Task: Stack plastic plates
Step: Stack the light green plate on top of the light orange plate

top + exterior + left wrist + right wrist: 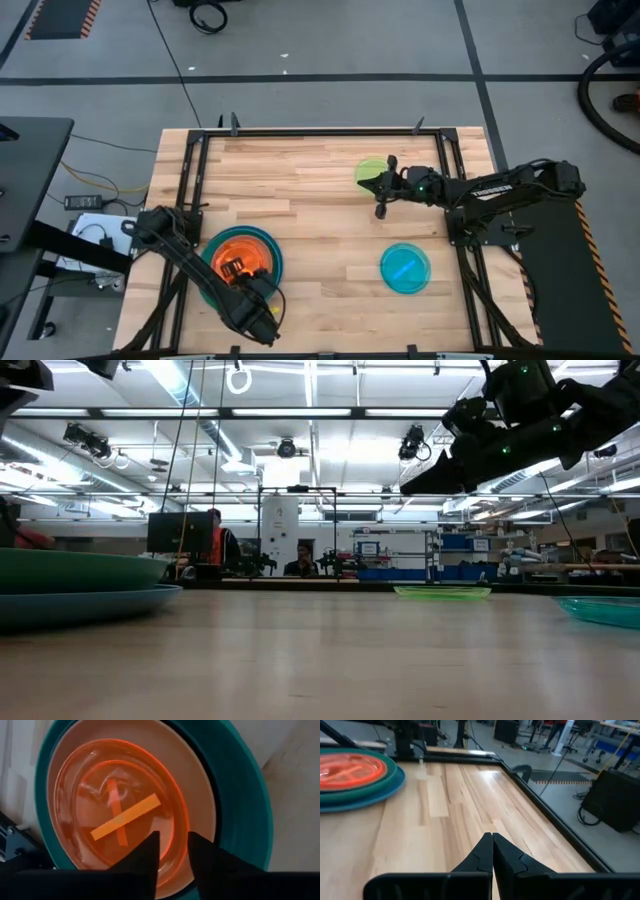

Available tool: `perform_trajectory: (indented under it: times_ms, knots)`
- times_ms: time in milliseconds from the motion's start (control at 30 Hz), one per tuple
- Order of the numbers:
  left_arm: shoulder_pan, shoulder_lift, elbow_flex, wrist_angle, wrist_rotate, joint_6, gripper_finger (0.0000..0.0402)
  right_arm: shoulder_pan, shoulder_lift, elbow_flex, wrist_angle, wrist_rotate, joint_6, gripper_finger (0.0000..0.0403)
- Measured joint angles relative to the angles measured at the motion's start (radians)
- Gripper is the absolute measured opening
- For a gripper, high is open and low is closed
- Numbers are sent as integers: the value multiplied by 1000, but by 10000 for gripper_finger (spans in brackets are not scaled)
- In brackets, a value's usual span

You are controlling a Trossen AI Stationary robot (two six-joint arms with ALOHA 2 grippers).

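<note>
A stack of plates [241, 257] rests on the table's left near part: a blue plate at the bottom, then teal [240, 795], tan [200, 780], and a translucent orange plate [120, 800] on top. My left gripper [238, 268] [172, 847] is open by a narrow gap, pointing down over the orange plate's near rim. I see no touch. A green plate [370, 169] [443, 592] lies flat far right of centre, and a cyan plate [405, 267] [605, 610] lies right and near. My right gripper [381, 210] [492, 840] is shut, raised above the green plate. No pink plate shows.
A black metal frame [300, 131] runs around the wooden table top [320, 230]. Bare wood lies between the stack and the two single plates. Beyond the table are cables, a dark side table at the left, and people [218, 545] far off in the room.
</note>
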Motion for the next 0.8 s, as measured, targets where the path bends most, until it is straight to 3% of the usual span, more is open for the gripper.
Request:
perform_trajectory:
  times_ms: [167,433,567,800]
  knots:
    - [35,-5,40,-4,-4,39,140,0,0,0,-50,70,6,9]
    - [116,-6,48,9,-130,186,143,-74,-1,24,-199,81,101,14]
    - [177,-6,48,48,-182,336,142,-128,-1,69,-326,47,145,28]
    - [293,-6,39,152,-308,687,141,-217,-1,74,-356,51,227,62]
